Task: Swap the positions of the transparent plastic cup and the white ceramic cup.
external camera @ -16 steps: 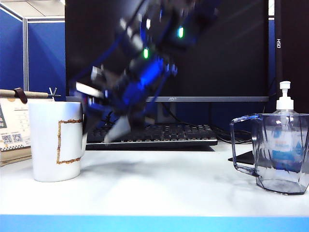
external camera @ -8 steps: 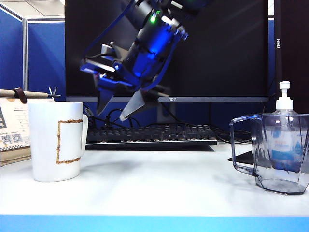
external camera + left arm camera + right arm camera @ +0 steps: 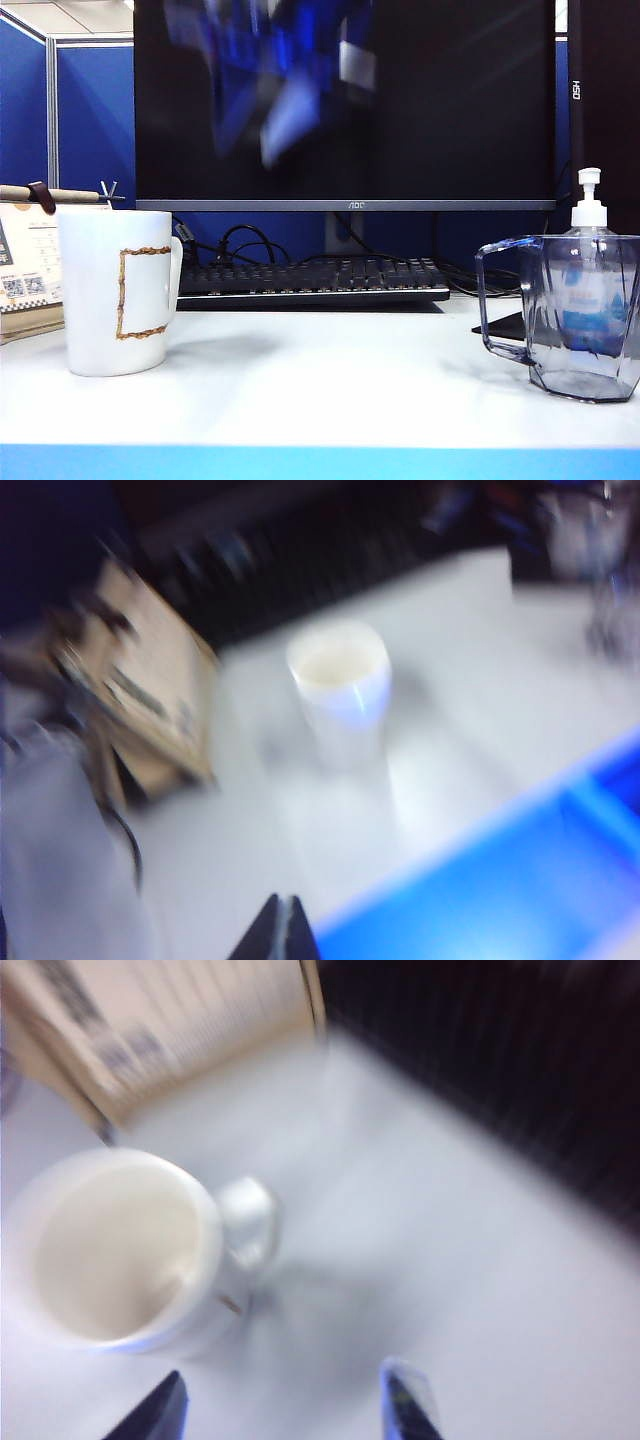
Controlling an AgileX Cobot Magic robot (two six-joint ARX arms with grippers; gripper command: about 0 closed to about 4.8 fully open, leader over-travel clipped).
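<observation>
The white ceramic cup (image 3: 115,290) stands upright at the table's left, handle to the right. At the far right stands the transparent plastic cup (image 3: 580,315), its handle pointing left. My right gripper (image 3: 290,110) is a blue blur high in front of the monitor, above and right of the white cup. In the right wrist view its fingers are open (image 3: 285,1400) with nothing between them, and the white cup (image 3: 120,1250) sits below and beside them. My left gripper (image 3: 283,905) is shut and empty, well above the table, with the white cup (image 3: 340,685) ahead of it.
A black keyboard (image 3: 310,280) and a dark monitor (image 3: 450,100) sit behind the cups. A pump bottle (image 3: 590,215) stands behind the transparent cup. A desk calendar (image 3: 25,270) is at the far left. The table's blue front edge (image 3: 320,462) runs along the near side.
The right arm has risen from just beside the white cup to the top of the exterior view, its gripper still open. Both cups have stayed in place.
</observation>
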